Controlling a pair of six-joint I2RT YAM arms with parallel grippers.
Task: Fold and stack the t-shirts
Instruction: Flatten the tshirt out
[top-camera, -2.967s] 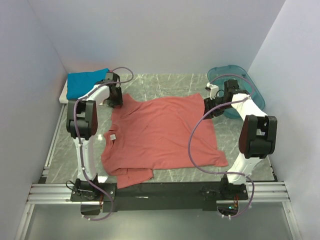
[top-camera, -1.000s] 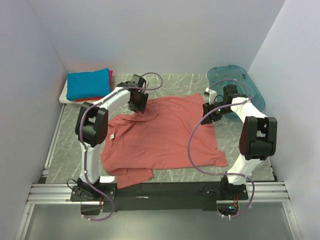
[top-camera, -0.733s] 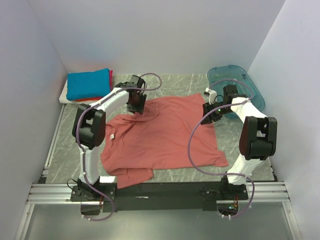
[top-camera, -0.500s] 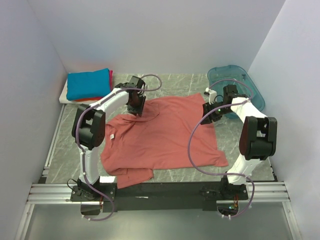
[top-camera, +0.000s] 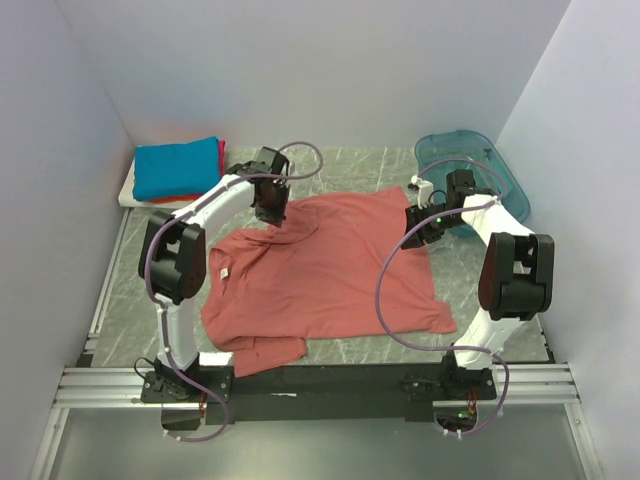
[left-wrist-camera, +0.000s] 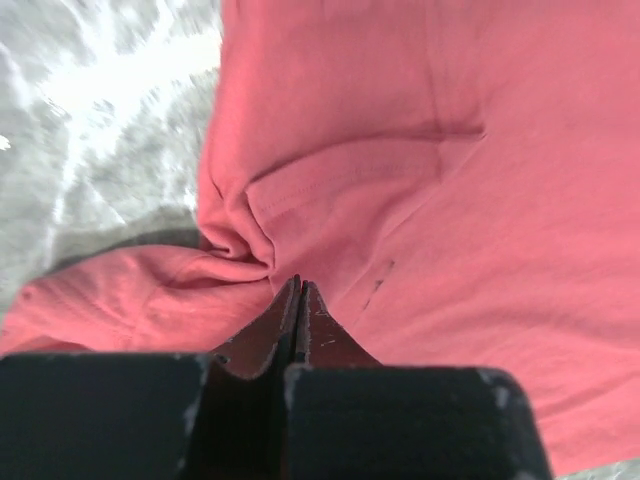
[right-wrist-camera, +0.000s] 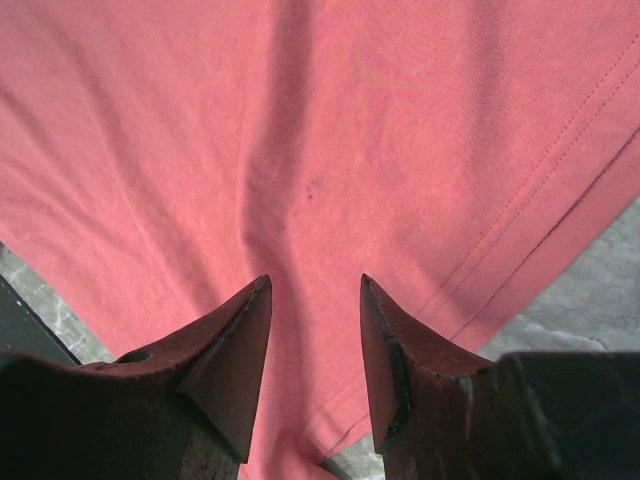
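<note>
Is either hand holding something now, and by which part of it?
The left hand is shut on nothing, above the salmon-pink t-shirt near its far-left corner. The right hand is open over the same shirt's edge and holds nothing.

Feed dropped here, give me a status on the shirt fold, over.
Left gripper jaws shut, empty, above salmon-pink shirt. Right gripper jaws open over its edge. No obstruction seen.

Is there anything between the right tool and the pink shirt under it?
Nothing visible does. The right tool is open just above the pink shirt, and only bare cloth shows in the gap.
</note>
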